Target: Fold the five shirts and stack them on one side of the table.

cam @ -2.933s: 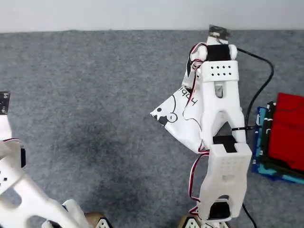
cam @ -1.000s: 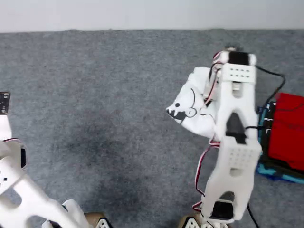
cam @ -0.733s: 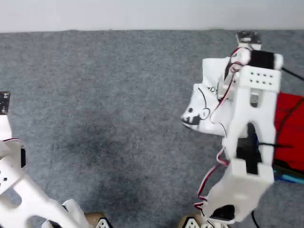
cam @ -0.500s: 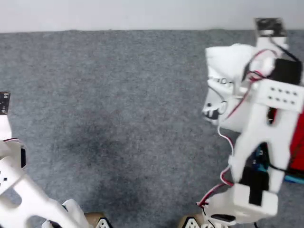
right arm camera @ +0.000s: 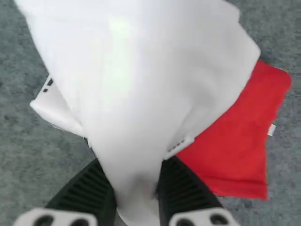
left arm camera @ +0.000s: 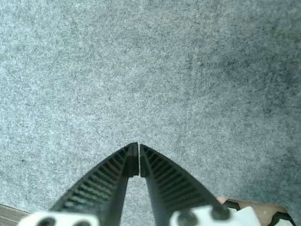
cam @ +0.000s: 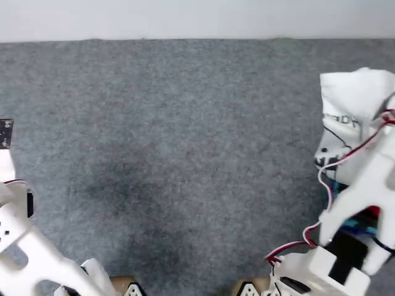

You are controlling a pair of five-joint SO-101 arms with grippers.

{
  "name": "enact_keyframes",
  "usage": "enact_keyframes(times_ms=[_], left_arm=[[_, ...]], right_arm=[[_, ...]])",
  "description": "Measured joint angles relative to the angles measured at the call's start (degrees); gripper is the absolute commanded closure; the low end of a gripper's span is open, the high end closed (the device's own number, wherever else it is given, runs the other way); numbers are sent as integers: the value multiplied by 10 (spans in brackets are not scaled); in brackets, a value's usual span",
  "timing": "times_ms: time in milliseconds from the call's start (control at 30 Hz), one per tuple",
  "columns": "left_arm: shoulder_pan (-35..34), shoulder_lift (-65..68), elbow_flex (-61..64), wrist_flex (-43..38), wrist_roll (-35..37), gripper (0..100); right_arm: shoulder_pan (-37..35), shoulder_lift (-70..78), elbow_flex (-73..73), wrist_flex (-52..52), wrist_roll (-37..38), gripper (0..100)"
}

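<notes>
A folded white shirt [cam: 349, 117] with a black drawing hangs off the table at the far right of the high view, carried by the right arm [cam: 364, 197]. In the right wrist view my right gripper [right arm camera: 134, 190] is shut on the white shirt [right arm camera: 136, 89], whose cloth drapes between and over the black fingers. Under it lies a folded red shirt [right arm camera: 237, 136], top of the stack at the table's right side. My left gripper [left arm camera: 139, 160] is shut with nothing in it, above bare grey carpet at the near left.
Grey carpet [cam: 160, 135] covers the table, with a pale wall strip [cam: 185, 18] along the far edge. The left arm's white body [cam: 24, 240] sits at the near left corner. A blue edge of the stack [cam: 352, 225] peeks out beneath the right arm.
The right arm has swung rightward from the table's middle right, carrying the white shirt over the red-topped stack. The left arm has stayed still.
</notes>
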Motion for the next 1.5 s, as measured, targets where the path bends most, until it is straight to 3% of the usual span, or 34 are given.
enact_keyframes(times_ms=[633,1133,1233,1400,1500], left_arm=[[0,0,0,0,0,987],[0,0,0,0,0,987],[0,0,0,0,0,987],[0,0,0,0,0,987],[0,0,0,0,0,987]], right_arm=[[136,0,-16,0,119,991],[146,35,-33,-31,121,988],[146,87,-33,-49,121,899],[146,132,-33,-80,120,597],[146,132,-37,-81,120,559]])
